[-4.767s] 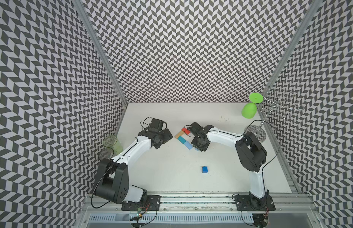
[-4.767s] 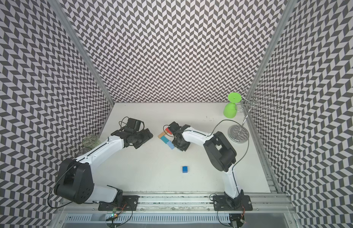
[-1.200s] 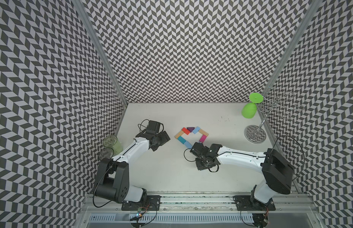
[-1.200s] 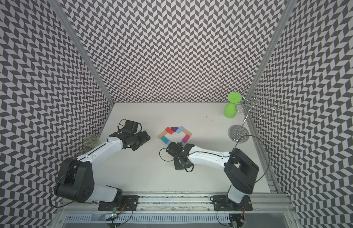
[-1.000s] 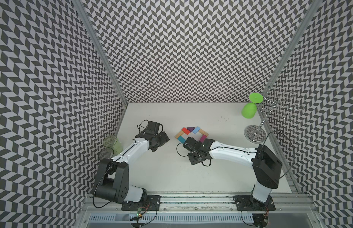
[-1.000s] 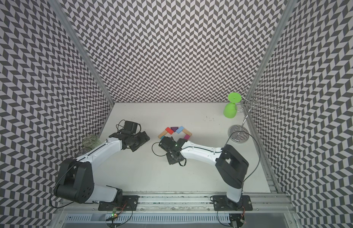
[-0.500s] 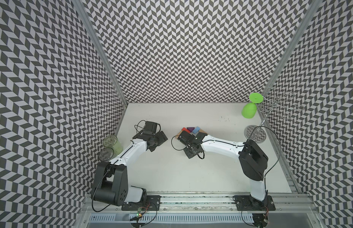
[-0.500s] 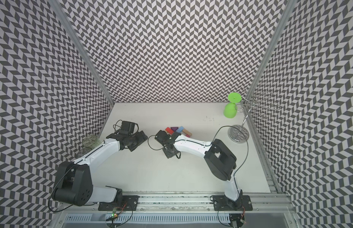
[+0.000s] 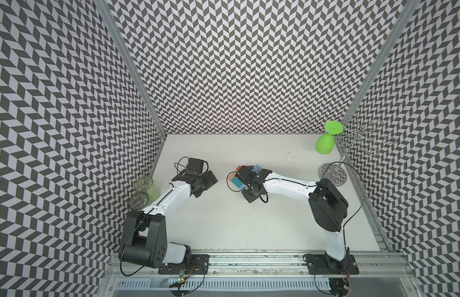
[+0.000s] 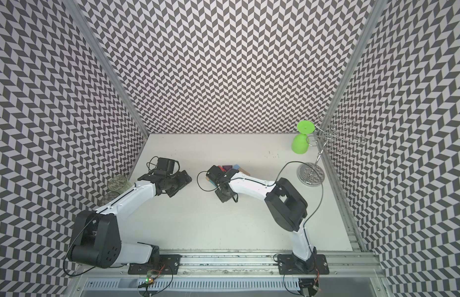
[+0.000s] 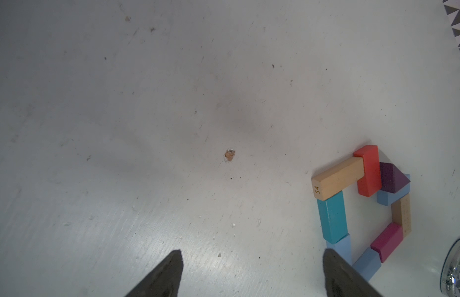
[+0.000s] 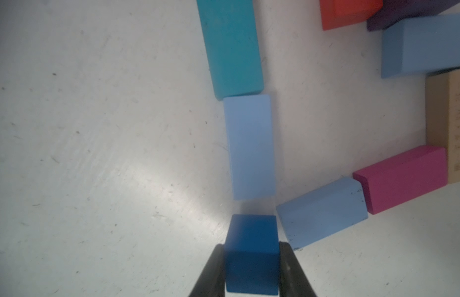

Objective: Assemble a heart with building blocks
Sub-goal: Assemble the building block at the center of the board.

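The heart (image 11: 338, 178) lies as a hollow outline of building blocks: tan, red (image 11: 369, 171), purple triangle (image 11: 392, 180), teal (image 11: 333, 217), magenta (image 11: 387, 240) and light blue. In the right wrist view my right gripper (image 12: 252, 245) is shut on the blue cube (image 12: 252, 254). The cube sits just short of the gap between two light blue blocks (image 12: 250, 146) (image 12: 321, 213) at the outline's tip. In both top views the right arm's head covers most of the blocks (image 9: 236, 181) (image 10: 227, 167). My left gripper (image 11: 251, 253) stands open over bare table, left of the heart (image 9: 207, 183).
A green goblet (image 9: 325, 144) hangs on a wire rack whose round metal base (image 9: 334, 174) stands at the back right. Two clear tumblers (image 9: 144, 183) stand against the left wall. The rack base edge (image 11: 455, 270) shows in the left wrist view.
The right arm has picked the blue cube off the front of the table and carried it back to the heart's tip. The left arm drew back slightly to the left, still open.
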`<state>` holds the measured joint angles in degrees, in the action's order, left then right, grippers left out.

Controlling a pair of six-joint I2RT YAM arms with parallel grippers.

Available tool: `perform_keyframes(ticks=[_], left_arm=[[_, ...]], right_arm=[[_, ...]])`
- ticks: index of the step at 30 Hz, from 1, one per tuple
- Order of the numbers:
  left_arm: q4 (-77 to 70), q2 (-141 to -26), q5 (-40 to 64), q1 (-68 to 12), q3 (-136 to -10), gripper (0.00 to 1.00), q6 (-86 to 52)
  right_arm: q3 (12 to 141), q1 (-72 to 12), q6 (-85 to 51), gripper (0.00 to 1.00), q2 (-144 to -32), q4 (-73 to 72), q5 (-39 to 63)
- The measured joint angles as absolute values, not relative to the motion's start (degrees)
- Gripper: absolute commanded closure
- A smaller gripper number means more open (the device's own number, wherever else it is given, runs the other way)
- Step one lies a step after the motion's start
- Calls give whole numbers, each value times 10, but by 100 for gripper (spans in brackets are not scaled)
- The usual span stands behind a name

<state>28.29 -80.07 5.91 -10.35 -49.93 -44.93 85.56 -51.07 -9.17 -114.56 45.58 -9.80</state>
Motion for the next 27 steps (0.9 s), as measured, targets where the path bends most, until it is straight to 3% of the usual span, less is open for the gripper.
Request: perform_keyframes(ticks=[17,27], left_arm=[[278,-809,63,-100,-499,13,-448],[274,-812,64,-100,-499,13,-448]], right_arm=[[853,-489,-64,72,-1155,436,-85],[854,-486,-58,57,-1170,435,-80]])
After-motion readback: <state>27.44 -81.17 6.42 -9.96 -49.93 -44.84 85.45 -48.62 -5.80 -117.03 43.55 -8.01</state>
